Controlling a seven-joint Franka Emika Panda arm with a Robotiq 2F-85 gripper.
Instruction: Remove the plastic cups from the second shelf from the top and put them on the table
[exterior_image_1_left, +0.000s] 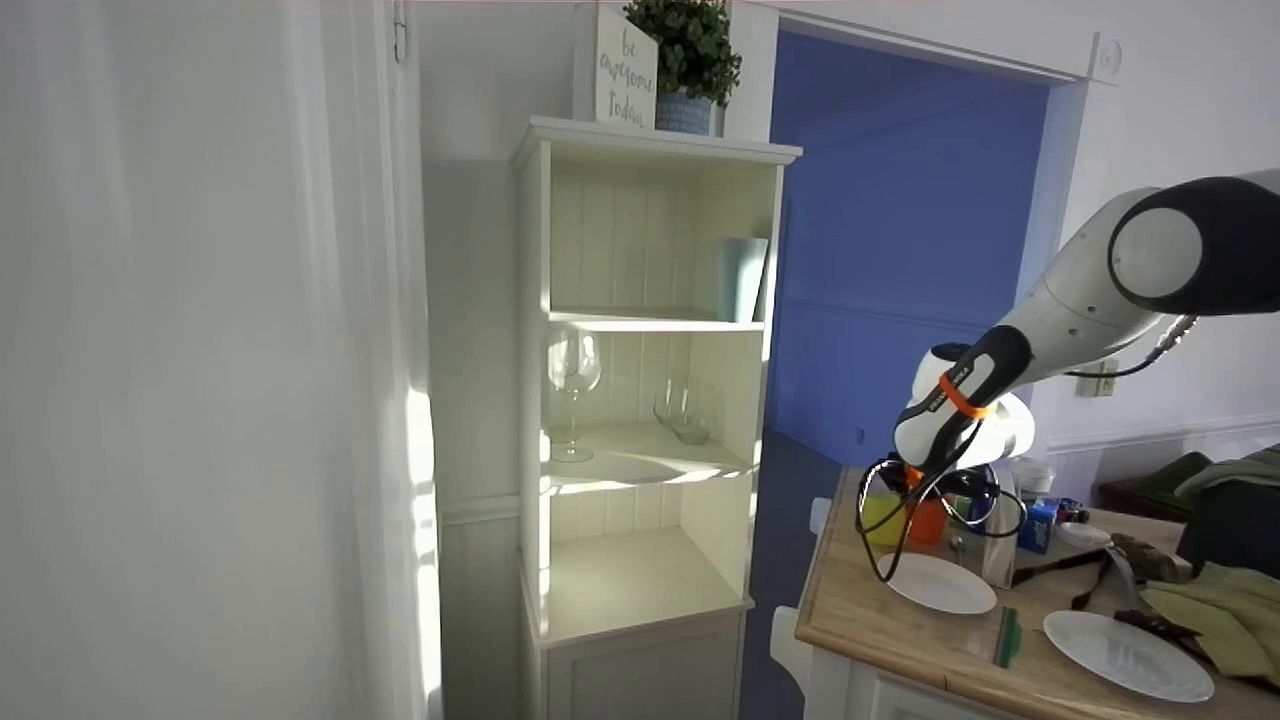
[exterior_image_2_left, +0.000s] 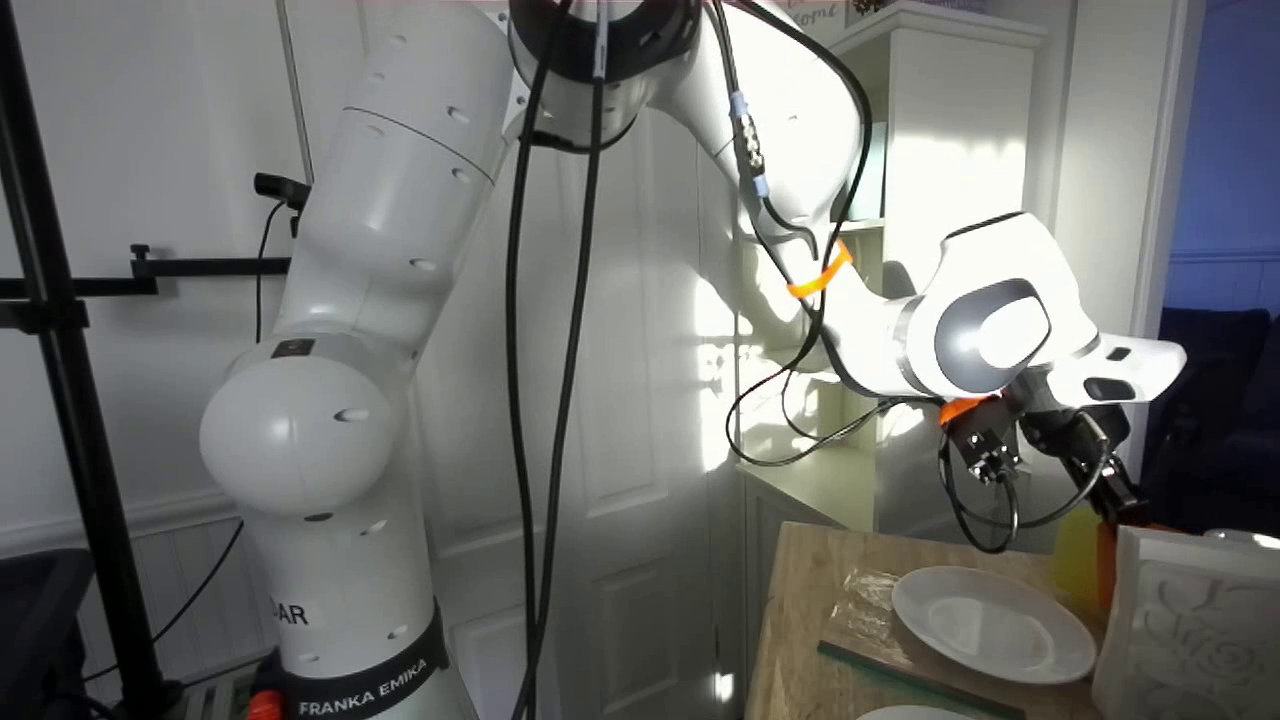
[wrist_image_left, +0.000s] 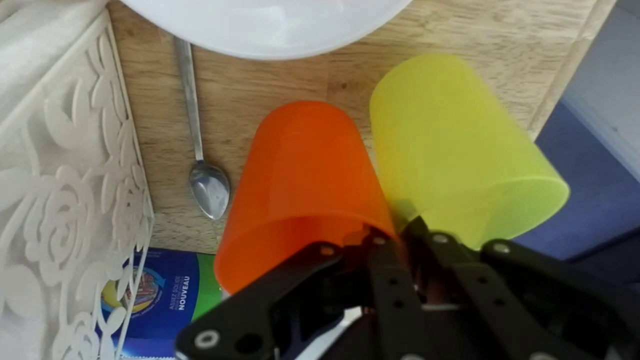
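Observation:
The orange cup (wrist_image_left: 310, 160) and the yellow cup (wrist_image_left: 445, 135) are side by side at the table (wrist_image_left: 530, 55) in the wrist view, open ends toward the camera. My gripper (wrist_image_left: 395, 239) is shut on the orange cup's rim, one finger inside it and one between the cups, close against the yellow cup. In an exterior view the orange cup (exterior_image_1_left: 928, 522) and yellow cup (exterior_image_1_left: 880, 518) are low over the table (exterior_image_1_left: 850, 610), partly behind cables. Whether the orange cup's base touches the wood is unclear. The second shelf (exterior_image_1_left: 640, 465) holds clear glasses (exterior_image_1_left: 573, 370).
A white plate (exterior_image_1_left: 940, 583) lies in front of the cups, another plate (exterior_image_1_left: 1130, 655) nearer the front. A white ornate holder (wrist_image_left: 60, 210), a spoon (wrist_image_left: 209, 187) and a blue package (wrist_image_left: 155, 300) are beside the orange cup. A teal object (exterior_image_1_left: 742, 280) stands in the cabinet's top level.

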